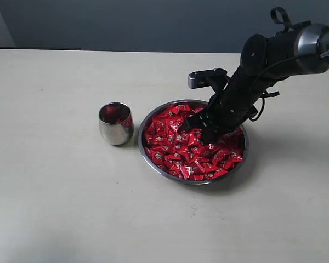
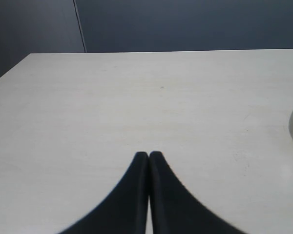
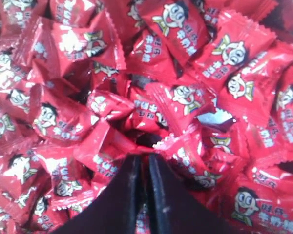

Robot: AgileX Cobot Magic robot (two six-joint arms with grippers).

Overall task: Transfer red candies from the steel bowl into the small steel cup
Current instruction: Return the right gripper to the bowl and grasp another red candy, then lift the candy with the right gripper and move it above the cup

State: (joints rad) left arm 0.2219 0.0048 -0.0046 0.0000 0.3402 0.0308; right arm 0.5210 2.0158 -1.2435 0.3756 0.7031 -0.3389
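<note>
We dig the right gripper into red candies in the steel bowl, jaws nearly closed to pinch one; catch unclear.

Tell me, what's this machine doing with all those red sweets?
The right gripper is down in the steel bowl, its jaws closed together among the red candies; whether it has pinched one isn't clear. The small steel cup stands beside the bowl on the table. The left gripper is shut, over bare table, handling nothing.
</note>
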